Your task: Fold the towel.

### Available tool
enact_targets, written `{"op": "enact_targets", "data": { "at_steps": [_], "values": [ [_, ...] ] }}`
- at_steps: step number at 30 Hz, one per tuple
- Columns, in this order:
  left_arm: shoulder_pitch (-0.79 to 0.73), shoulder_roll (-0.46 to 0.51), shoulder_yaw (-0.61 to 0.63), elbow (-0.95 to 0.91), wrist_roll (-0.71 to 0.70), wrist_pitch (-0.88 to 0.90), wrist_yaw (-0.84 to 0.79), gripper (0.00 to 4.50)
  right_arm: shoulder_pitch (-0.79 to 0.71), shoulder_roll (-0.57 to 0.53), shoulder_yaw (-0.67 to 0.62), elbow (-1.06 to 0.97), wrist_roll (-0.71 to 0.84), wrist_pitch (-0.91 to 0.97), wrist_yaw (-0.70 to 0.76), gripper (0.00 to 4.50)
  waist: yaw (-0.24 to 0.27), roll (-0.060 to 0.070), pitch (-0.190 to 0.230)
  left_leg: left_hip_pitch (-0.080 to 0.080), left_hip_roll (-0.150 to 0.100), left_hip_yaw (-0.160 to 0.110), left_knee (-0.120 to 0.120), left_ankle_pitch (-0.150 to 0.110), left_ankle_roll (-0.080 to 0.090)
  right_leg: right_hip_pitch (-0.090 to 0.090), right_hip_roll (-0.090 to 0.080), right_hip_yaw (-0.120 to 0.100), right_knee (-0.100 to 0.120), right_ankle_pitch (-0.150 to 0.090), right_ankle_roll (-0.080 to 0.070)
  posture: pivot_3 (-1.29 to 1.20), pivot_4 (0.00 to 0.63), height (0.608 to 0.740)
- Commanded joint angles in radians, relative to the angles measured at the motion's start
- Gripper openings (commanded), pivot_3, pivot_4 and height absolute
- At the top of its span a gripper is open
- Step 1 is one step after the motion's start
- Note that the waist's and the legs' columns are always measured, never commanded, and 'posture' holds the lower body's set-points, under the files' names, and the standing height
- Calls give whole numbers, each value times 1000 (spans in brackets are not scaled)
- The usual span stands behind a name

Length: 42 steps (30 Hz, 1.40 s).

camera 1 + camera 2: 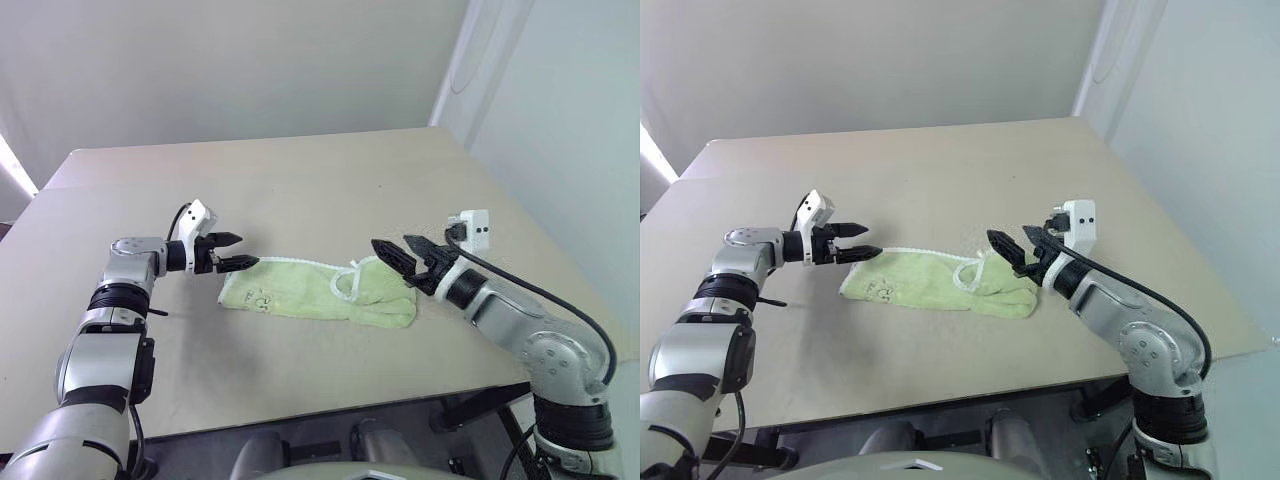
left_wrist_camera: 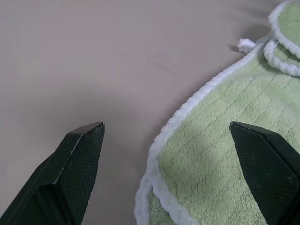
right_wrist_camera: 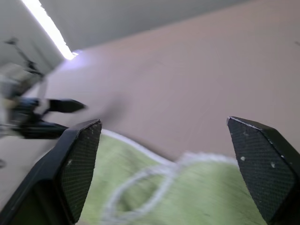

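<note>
- My left end effector [image 1: 232, 252] hangs wide open and empty at the towel's left end; closing here, I risk catching only the white edging.
- The towel [image 1: 318, 291] lies bunched mid-desk [image 1: 300, 180], an edging loop upturned; an uneven pull could skew any fold.
- My right end effector [image 1: 400, 254], wide open and empty, hovers over the towel's right end; its fingers could snag that loop.

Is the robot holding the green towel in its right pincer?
No, the right pincer is open above the towel, gripping nothing.
</note>
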Motion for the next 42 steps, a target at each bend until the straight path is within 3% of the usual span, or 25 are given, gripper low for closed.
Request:
{"op": "enact_targets", "data": {
  "at_steps": [1,11,16,18,24,28,36,42],
  "values": [
    [-8,3,16,-21,-13,-17,2,4500,-12,47,96,83,-154,-80,14,4459,-1,0,0,1,1,0,0,0,0,0,1,1,0,0,0,0,0,740],
    [10,54,21,-67,-27,79,-45,4500,43,28,337,198,-504,-196,102,4459,-2,0,0,1,2,0,0,0,0,0,5,3,0,1,-2,0,0,740],
    [29,94,-3,-134,-18,199,-91,4500,34,30,340,192,-584,-232,135,4459,-7,0,0,6,3,0,0,0,0,2,6,4,1,-1,0,0,0,740],
    [29,123,-19,-155,-6,275,-108,4500,15,35,287,143,-560,-221,150,4459,-10,0,0,8,3,-1,0,0,0,4,6,4,2,-1,0,0,0,740],
    [7,175,-52,-200,-20,597,-142,4500,-37,66,78,-68,-270,-59,207,4459,-25,0,0,9,3,-1,0,0,0,5,6,4,4,-1,-1,0,0,740],
    [20,176,-83,-234,-36,812,-161,4500,-44,66,37,-108,-202,21,191,4459,-28,0,0,10,4,-2,0,0,0,3,9,4,9,-4,-4,0,0,740],
    [69,179,-120,-244,-52,958,-137,4500,-30,106,11,-133,-126,101,141,4459,-29,0,0,11,5,-2,0,0,0,2,10,4,11,-5,-6,0,0,740],
    [107,169,-158,-274,-66,982,-144,4500,19,61,26,-200,-72,126,193,4459,-28,0,0,10,5,-2,0,0,0,2,9,4,10,-5,-6,0,0,740]
  ]
}}
